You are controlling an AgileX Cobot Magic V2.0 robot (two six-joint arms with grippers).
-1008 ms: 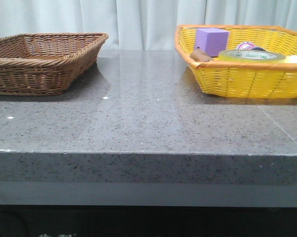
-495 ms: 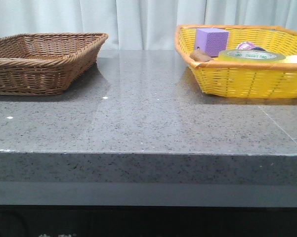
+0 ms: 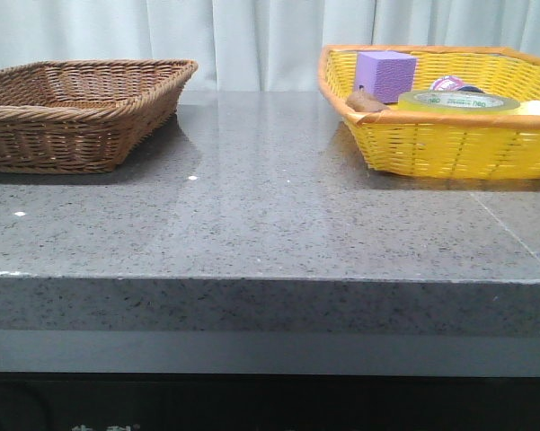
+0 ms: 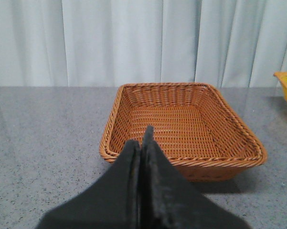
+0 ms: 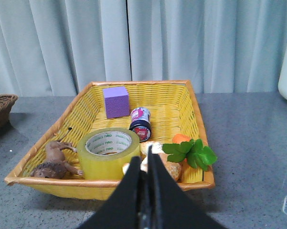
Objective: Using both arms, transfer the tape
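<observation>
The tape (image 5: 108, 153), a wide translucent yellow roll with a white core and green lettering, lies flat in the yellow basket (image 5: 196, 119) near its front rim. In the front view the tape (image 3: 458, 101) shows just above the yellow basket's (image 3: 449, 148) rim at the right. My right gripper (image 5: 145, 164) is shut and empty, in front of that basket and apart from the tape. My left gripper (image 4: 142, 140) is shut and empty, in front of the brown wicker basket (image 4: 181, 126). Neither gripper shows in the front view.
The yellow basket also holds a purple block (image 5: 116, 101), a small pink-and-black container (image 5: 141, 124), a brown toy animal (image 5: 52, 162), an orange carrot with green leaves (image 5: 188, 150) and a bread-like item (image 5: 169, 167). The brown basket (image 3: 72, 112) stands at the table's left. A curtain hangs behind.
</observation>
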